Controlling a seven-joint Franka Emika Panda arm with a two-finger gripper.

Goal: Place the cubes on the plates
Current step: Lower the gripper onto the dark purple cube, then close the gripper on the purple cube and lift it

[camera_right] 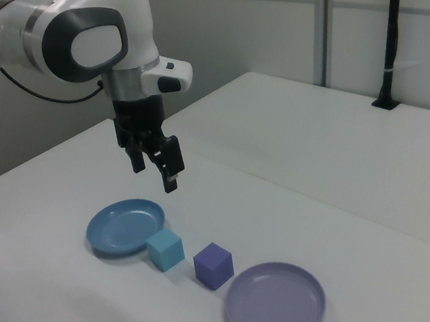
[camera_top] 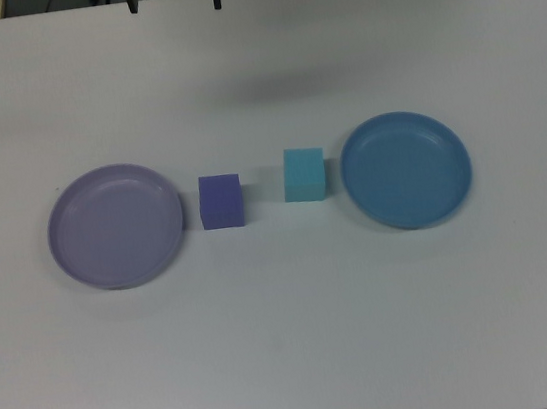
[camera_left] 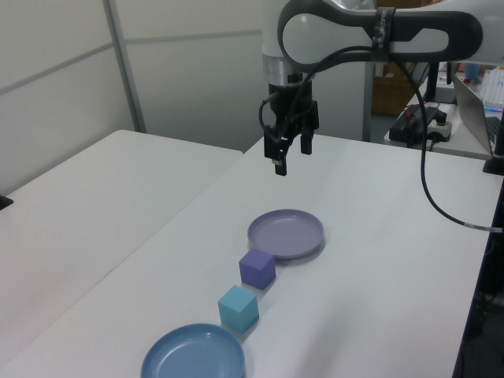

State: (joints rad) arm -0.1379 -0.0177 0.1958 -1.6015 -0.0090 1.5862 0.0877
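White surface (camera_top: 292, 343): lavender plate (camera_top: 116, 226), purple cube (camera_top: 221, 201), cyan cube (camera_top: 304, 174), blue plate (camera_top: 406, 169) in row. My tool (camera_left: 290, 153) open, empty, raised. Pale wall panels (camera_left: 55, 39) behind.

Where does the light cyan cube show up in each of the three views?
Top view: the light cyan cube sits right of centre, just left of the blue plate.
Left view: the cube is low at centre, just above the blue plate.
Right view: the cube is lower left of centre, at the blue plate's right rim.
Shared landmark: the purple-blue cube on its other side.
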